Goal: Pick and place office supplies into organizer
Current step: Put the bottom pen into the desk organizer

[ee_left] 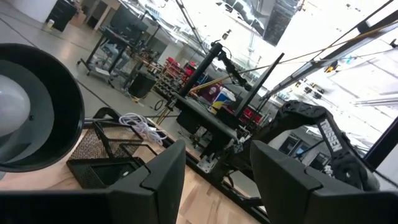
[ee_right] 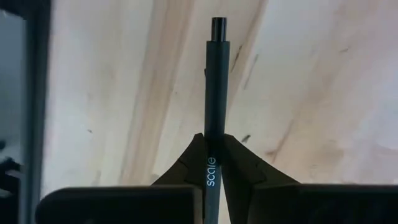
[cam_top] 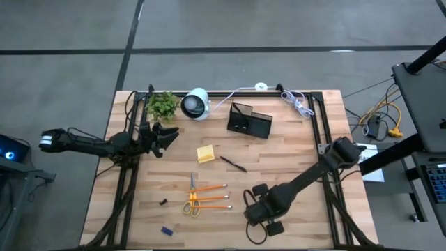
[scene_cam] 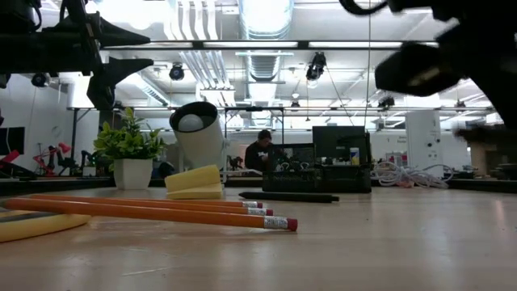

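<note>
The right gripper (ee_right: 211, 152) pinches a dark pen (ee_right: 214, 93) low over the near part of the wooden table (cam_top: 300, 146).

The pen is squeezed tight between both fingers. The left gripper (cam_top: 169, 136) waits with its fingers apart, up in the air by the green plant (cam_top: 162, 104). The black organizer (cam_top: 249, 120) sits near the back of the table. The yellow sticky-note pad (cam_top: 205, 153), another black pen (cam_top: 233, 164), the orange pencils (cam_top: 209, 197) and the yellow scissors (cam_top: 191, 202) lie on the table in front of the organizer.
</note>
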Robot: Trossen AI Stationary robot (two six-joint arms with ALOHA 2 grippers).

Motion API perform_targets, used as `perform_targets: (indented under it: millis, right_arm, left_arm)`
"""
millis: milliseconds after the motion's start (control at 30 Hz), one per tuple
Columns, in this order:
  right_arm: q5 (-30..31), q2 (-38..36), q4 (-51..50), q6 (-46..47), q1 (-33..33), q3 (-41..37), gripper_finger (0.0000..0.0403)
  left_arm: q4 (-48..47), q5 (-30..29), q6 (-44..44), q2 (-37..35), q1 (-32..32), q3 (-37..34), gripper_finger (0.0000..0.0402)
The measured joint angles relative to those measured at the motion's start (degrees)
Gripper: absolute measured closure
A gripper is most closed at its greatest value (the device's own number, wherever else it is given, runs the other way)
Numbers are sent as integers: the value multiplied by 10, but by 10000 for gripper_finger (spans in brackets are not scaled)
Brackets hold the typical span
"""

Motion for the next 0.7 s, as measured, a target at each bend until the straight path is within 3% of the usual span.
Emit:
perform_targets:
  millis: [333,700]
  right_arm:
    - [121,-76,18,52,-44,-1,390]
    - [127,-104,106,32,-103,-5,390]
  left_arm:
    - [1,10,0,0,0,0,235]
    - [1,26,0,1,0,0,235]
